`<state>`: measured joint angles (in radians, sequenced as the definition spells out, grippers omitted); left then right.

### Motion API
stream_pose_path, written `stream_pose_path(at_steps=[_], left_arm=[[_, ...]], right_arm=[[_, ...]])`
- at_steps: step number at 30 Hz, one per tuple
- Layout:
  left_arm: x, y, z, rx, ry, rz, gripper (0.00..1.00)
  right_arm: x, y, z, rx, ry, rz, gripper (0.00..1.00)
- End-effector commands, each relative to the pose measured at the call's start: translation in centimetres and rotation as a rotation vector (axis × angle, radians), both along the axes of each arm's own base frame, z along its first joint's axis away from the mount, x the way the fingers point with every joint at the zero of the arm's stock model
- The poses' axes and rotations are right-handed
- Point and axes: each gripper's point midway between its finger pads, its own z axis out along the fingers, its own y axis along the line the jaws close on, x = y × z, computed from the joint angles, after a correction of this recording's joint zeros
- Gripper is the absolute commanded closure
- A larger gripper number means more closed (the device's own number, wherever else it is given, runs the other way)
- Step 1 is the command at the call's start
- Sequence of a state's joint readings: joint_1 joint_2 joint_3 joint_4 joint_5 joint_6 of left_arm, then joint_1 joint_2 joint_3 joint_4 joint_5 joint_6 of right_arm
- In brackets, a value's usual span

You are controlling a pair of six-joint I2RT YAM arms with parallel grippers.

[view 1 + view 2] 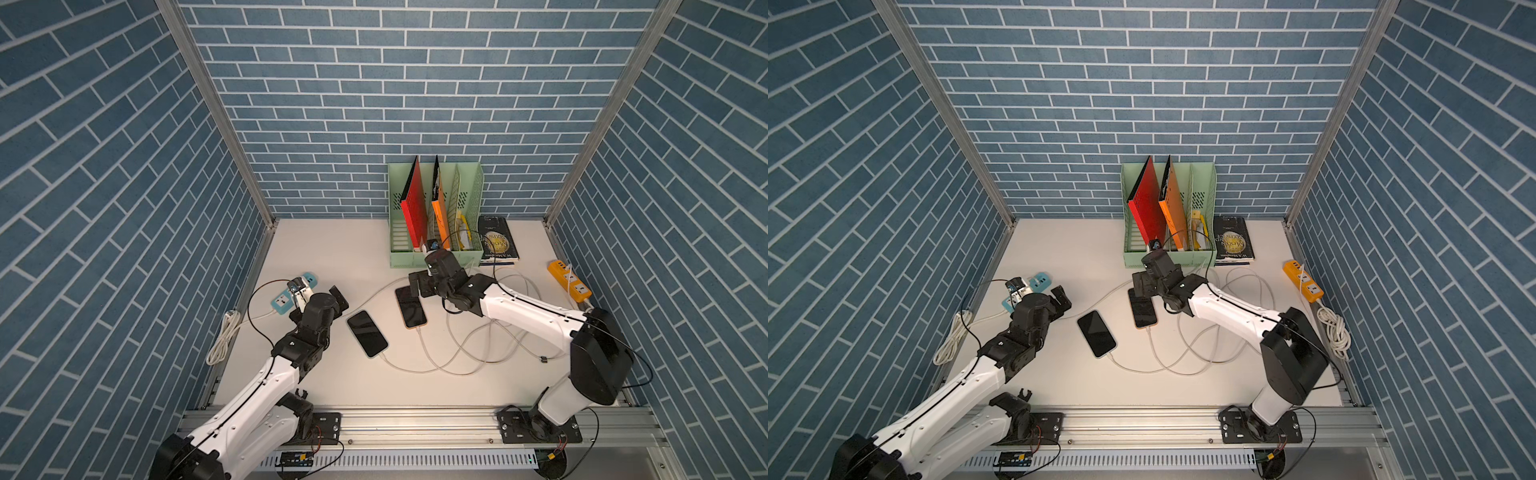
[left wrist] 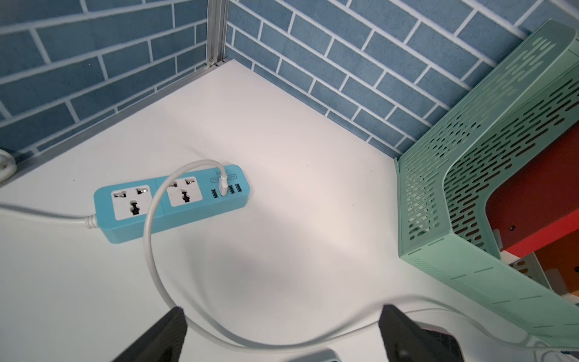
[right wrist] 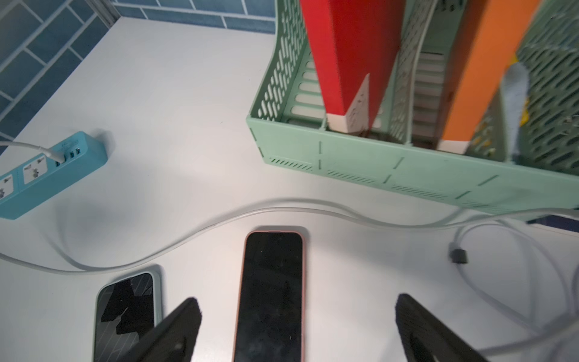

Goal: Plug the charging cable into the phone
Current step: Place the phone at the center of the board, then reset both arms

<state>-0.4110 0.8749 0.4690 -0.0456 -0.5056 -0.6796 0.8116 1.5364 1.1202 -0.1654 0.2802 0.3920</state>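
**Top views.** The salmon-cased phone (image 1: 410,308) and the green-cased phone (image 1: 367,333) lie flat and screen-up on the table (image 1: 332,249), near each other but apart. The charging cable (image 1: 423,347) meets the salmon-cased phone's near end and a second cable (image 1: 398,367) meets its neighbour's. Both look seated, though the plugs are too small to confirm. The right gripper (image 1: 420,286) hangs over the salmon-cased phone's far end. Slack loops of cable crowd the table beside that arm.

**Left wrist.** The left gripper (image 2: 283,310) is spread wide and empty. It sits above a white lead (image 2: 147,225) plugged into the blue power strip (image 2: 200,216), clear of the phones, with the file rack (image 2: 438,260) to one side.

**Right wrist.** The right gripper's fingers (image 3: 185,316) straddle the salmon-cased phone, wide apart and gripping nothing. The file rack stands close ahead and limits forward travel. A small black piece (image 3: 459,255) sits on a nearby cable; connector or clip cannot be told.
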Motion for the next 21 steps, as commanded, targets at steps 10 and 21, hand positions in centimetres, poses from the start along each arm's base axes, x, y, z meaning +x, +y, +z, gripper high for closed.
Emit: stream_pose_path(at_steps=[10,21], left_arm=[[1.0,4.1,3.0,0.409,-0.321,0.031,0.0],[4.5,6.5,-1.0,0.41,-0.333,-0.048,0.0]], right_arm=[[-1.7,-22.1,1.7,-0.111,-0.54,-0.433,0.0],[-0.6,-29.1,-2.9,-0.201,-0.652,-0.596,0.0]])
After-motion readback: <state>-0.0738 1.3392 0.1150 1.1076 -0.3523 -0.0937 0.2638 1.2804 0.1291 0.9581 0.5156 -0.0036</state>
